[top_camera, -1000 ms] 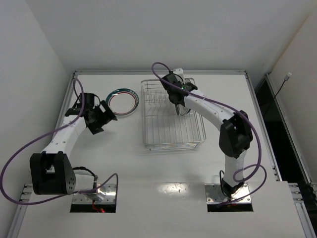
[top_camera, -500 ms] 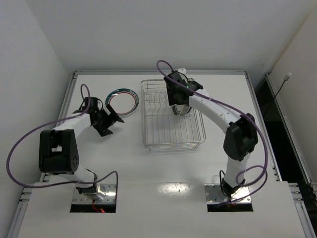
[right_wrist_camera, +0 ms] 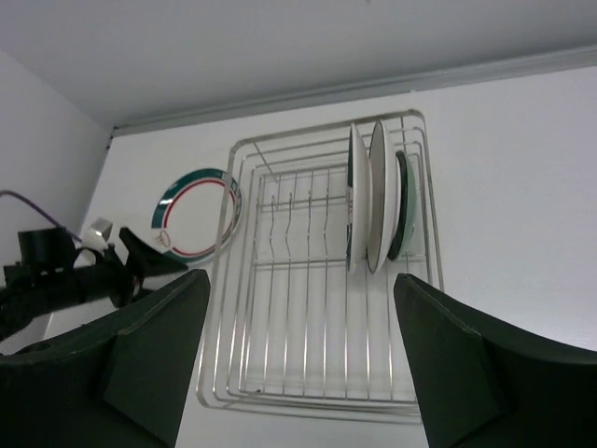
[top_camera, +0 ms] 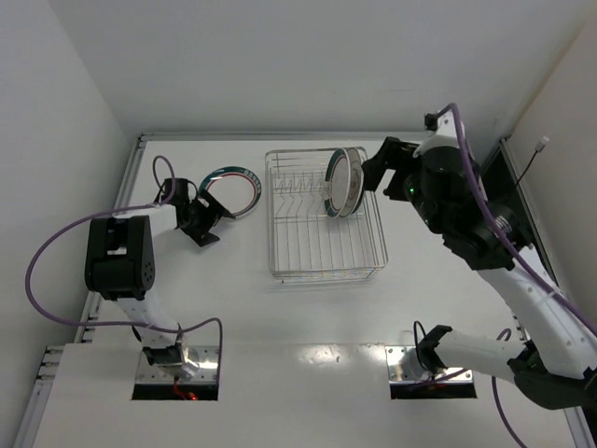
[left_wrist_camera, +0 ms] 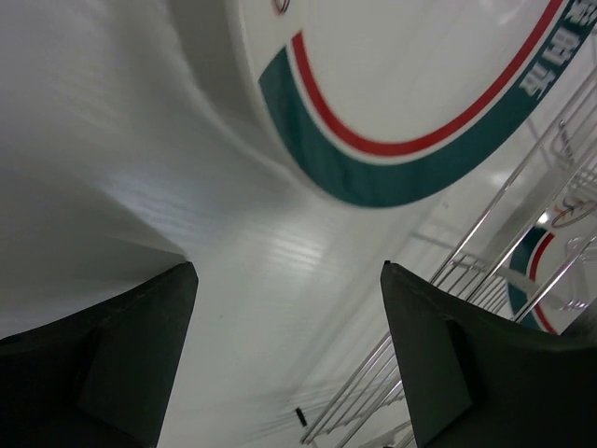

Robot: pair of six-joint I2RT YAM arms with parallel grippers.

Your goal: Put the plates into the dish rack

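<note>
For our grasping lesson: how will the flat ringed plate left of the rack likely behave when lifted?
The ringed plate looks rigid, so it should not flex. Its glossy surface suggests it may slip when gripped. Lying flat on the table, its rim probably offers little purchase.

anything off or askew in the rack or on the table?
Nothing stands out: three plates stand upright at the far end of the dish rack; the fourth plate lies flat on the table left of it, not yet loaded.
</note>
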